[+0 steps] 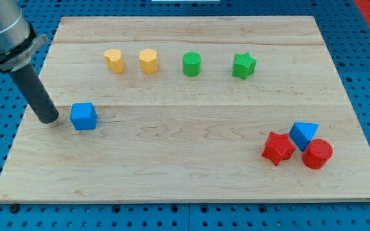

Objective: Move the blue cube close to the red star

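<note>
Pincer: none is fitted, so no open or closed state can be told — the arm ends in a dark rod whose lower end, my tip [47, 119], rests on the table [172, 167] at the view's left. Blue cube [83, 116] lies just beside my tip, on its right, with a narrow gap or bare contact that cannot be resolved. Red star [278, 148] sits well apart from the cube, near the view's bottom right, touching a blue triangular block [304, 135] above and to its right and close against a red cylinder [317, 154] on its right. Along the view's top stand four blocks in a row, left to right — a yellow block [114, 61], a second yellow block [148, 61], a green cylinder [192, 65] and a green star [243, 66].
</note>
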### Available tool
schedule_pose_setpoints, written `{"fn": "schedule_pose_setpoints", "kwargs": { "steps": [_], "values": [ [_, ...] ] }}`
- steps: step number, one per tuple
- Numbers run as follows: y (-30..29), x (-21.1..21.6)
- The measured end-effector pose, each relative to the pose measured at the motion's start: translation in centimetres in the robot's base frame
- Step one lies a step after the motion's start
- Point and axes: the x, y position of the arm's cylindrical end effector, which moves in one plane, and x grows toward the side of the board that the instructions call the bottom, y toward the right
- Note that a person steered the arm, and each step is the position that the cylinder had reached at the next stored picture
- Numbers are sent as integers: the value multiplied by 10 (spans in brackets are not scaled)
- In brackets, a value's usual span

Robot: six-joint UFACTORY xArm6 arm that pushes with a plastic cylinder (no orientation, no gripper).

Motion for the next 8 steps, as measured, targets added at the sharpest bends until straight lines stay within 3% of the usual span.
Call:
{"fn": "schedule_pose_setpoints", "kwargs": {
  "steps": [1, 2, 3, 4, 6, 7, 8],
  "values": [
    [75, 31],
    [95, 32],
    [43, -6],
    [62, -13],
    [253, 35],
    [196, 6],
    [245, 3]
  ]
}}
